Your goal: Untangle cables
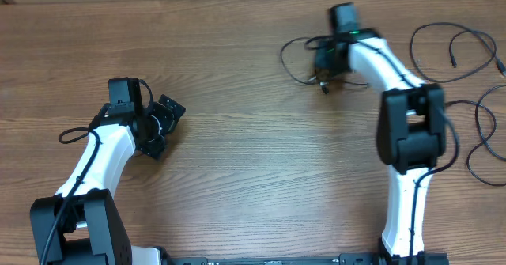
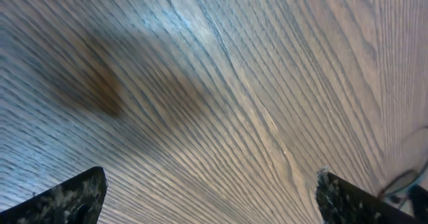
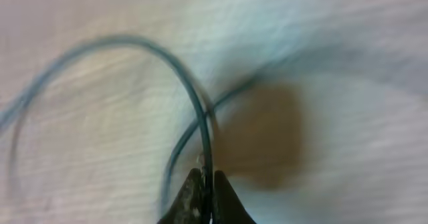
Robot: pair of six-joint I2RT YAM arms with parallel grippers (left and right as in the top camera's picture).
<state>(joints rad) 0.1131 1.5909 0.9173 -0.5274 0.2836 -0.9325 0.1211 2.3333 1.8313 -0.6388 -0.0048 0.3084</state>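
A thin black cable (image 1: 285,59) forms a small loop at the far middle of the table, and my right gripper (image 1: 322,71) sits on its right side. In the right wrist view the right gripper (image 3: 207,178) is shut on that cable (image 3: 194,97), which runs up from between the fingertips and arcs left in a wide loop over the wood. A second strand crosses it just above the tips. Two more loose black cables (image 1: 462,47) (image 1: 478,142) lie at the right edge. My left gripper (image 1: 166,123) is open at the left, its fingers (image 2: 63,198) wide apart over bare wood.
The wooden table (image 1: 237,162) spans the whole view. My right arm's white link (image 1: 411,130) stands between the held loop and the cables at the right edge. A dark wire (image 2: 406,180) shows at the right rim of the left wrist view.
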